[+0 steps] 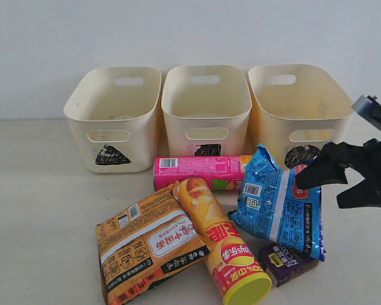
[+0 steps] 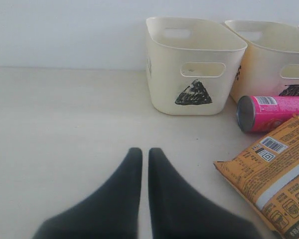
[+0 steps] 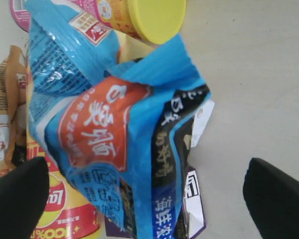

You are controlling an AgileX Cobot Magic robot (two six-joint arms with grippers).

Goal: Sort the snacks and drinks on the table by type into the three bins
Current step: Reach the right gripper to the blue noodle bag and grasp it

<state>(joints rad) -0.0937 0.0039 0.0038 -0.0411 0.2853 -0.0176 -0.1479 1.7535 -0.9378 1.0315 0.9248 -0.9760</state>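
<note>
A blue packet (image 1: 279, 203) leans on a yellow chip tube with a lime-green lid (image 1: 219, 241) and a dark purple box (image 1: 289, 262). My right gripper (image 1: 319, 192) is at the packet's right edge and stands open. In the right wrist view the blue packet (image 3: 109, 129) lies between its wide-apart fingers (image 3: 276, 199), which do not pinch it. A pink chip tube (image 1: 203, 173) lies in front of the bins. An orange-brown packet (image 1: 146, 251) lies at the front left. My left gripper (image 2: 142, 152) is shut and empty over bare table (image 2: 65, 124).
Three cream bins stand in a row at the back: triangle-marked (image 1: 114, 117), square-marked (image 1: 206, 108), circle-marked (image 1: 298, 108). The snacks crowd the front middle of the table (image 1: 38, 210). A white wall is close behind the bins.
</note>
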